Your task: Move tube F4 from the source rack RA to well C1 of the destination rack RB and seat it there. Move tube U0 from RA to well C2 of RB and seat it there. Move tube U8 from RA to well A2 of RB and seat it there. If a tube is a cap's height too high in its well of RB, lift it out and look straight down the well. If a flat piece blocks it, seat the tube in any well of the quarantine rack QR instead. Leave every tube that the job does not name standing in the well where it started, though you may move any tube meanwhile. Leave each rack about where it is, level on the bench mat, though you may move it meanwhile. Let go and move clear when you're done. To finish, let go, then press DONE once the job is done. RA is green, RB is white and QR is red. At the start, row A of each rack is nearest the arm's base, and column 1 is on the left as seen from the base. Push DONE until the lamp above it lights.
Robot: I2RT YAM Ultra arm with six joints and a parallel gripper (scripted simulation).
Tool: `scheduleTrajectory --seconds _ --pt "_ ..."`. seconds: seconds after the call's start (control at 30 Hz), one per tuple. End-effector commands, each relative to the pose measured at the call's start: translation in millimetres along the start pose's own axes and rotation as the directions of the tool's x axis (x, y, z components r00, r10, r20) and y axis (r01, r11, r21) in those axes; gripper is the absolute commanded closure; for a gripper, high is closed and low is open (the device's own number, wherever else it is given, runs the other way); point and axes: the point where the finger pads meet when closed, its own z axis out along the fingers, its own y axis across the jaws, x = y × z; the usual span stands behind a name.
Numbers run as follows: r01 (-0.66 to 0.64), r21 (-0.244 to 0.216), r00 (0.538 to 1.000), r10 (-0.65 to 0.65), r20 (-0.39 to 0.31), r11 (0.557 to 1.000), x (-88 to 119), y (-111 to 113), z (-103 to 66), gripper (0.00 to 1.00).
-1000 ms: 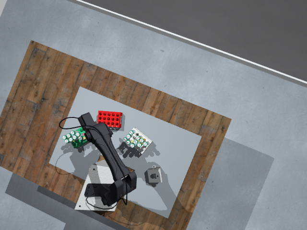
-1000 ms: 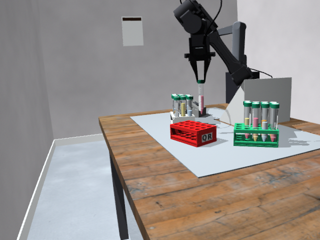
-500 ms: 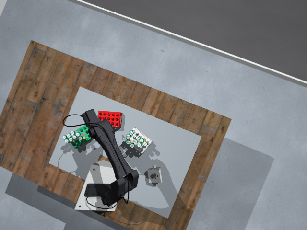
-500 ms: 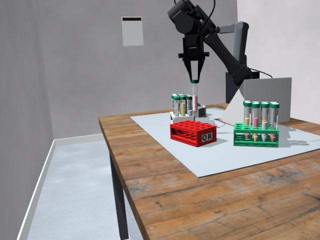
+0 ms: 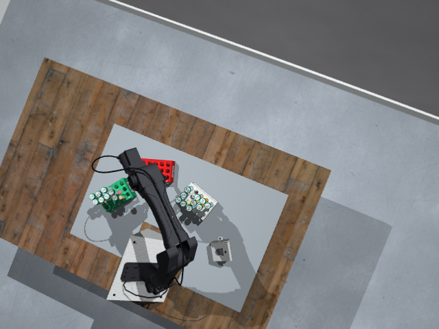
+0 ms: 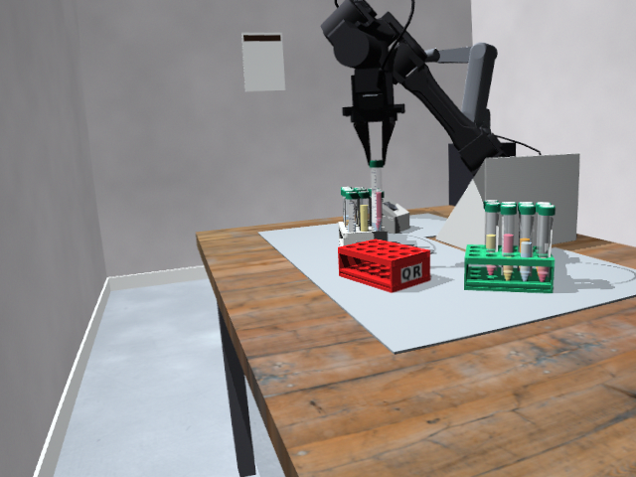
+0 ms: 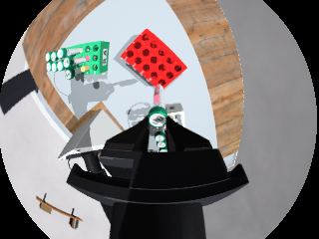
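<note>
Exterior view: my gripper (image 6: 376,163) (image 7: 158,119) is clamped on the green cap of a tube (image 6: 377,200) (image 7: 158,102) with pink contents, holding it upright. I cannot read the cap's label for certain. Its cap is higher than the capped tubes standing in RB, the white rack (image 5: 209,195) (image 6: 357,237) (image 7: 180,116); its tip is just above the red rack. I cannot tell which well is under it.

Neighbouring caps crowd RB in the exterior view. RA, the green rack (image 5: 132,195) (image 6: 508,260) (image 7: 105,55), stands well apart, its tubes gathered toward one end and open wells at the end nearer QR. QR, the red rack (image 5: 173,170) (image 6: 391,266) (image 7: 151,48), shows open wells, and a strip of mat (image 5: 262,208) (image 6: 328,287) (image 7: 194,100) runs between it and RB. All three racks sit inside the mat's edges, with the wooden table (image 5: 77,95) (image 6: 436,390) (image 7: 219,65) forming a border beyond. From above, my arm (image 5: 159,208) (image 6: 436,92) passes between RA and RB and covers part of QR.

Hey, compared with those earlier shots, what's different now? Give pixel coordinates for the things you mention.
The claw (image 6: 376,163) (image 7: 158,119), shut on the tube with pink contents (image 6: 376,187) (image 7: 158,116), has carried it away from the green rack (image 5: 118,205) (image 6: 508,261) (image 7: 106,57), toward the red rack. Nothing was let go. The green, white and red (image 5: 173,171) (image 6: 407,256) (image 7: 155,57) racks stayed put.
</note>
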Motion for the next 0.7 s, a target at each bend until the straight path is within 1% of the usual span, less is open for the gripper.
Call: scheduleTrajectory --seconds 0.0,0.17,0.2,0.67 --pt "0.024 0.020 1.000 -0.025 0.009 0.999 -4.9 -2.1 -11.9 1.00" --pt "0.015 0.015 1.000 -0.015 0.003 1.000 -8.4 -11.6 -8.4 1.00" --pt "0.004 0.012 1.000 -0.005 0.015 1.000 -7.2 -9.1 -10.1 1.00" --pt "0.004 0.012 1.000 -0.005 0.015 1.000 -7.2 -9.1 -10.1 1.00"
